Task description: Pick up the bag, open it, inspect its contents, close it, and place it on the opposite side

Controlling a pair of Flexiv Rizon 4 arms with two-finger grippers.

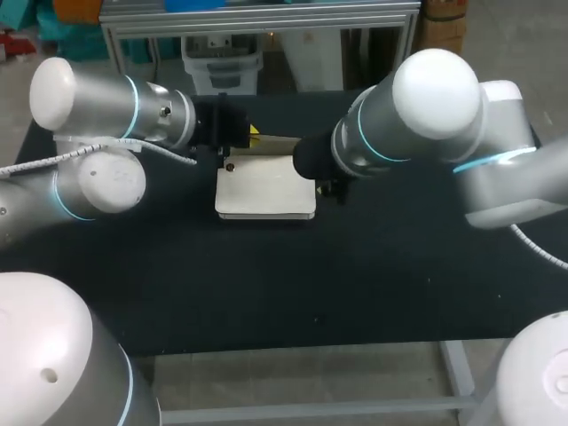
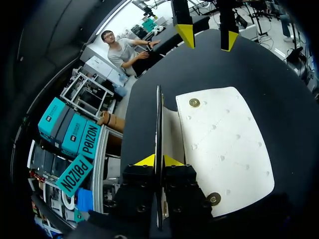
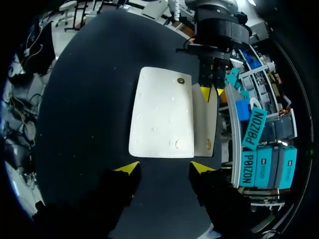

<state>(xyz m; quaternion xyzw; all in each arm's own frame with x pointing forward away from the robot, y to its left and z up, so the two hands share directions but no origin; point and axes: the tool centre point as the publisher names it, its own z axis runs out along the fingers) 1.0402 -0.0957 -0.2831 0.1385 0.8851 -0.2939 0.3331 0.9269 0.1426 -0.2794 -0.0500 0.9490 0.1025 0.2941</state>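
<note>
Over the black table (image 1: 177, 266) is one task thing, a flat white bag (image 1: 264, 188), which is held up in the air near the middle, a little toward the far edge. My two arms come at the bag from opposite ends. The left arm (image 1: 106, 106) comes in over its far left corner, and the right arm (image 1: 426, 115) covers its right short edge.

The bag's long axis runs from one claw to the other, so each wrist camera looks down its length at the other arm's fingers. The body of the bag is held up off the table. The whole bag is raised, with its flap standing on edge along the bag's far long side and seen as a thin line from the left wrist.

The left claw (image 2: 159, 162) is pinched narrow on the flap's left end, one yellow tip on each face. The right claw (image 3: 166, 169) is spread wide and holds nothing. It hangs just off the bag's right short edge with the bag straight ahead of it.

Two brass snap studs (image 2: 194, 102) show on the white panel beside the flap, one near each end.

I judge the opening step to be underway, with the flap up and the bag lifted. The left arm controls the flap, so looking inside depends on it, while the right claw is the one free to steady the bag's body. Nothing of the contents can be seen.
</note>
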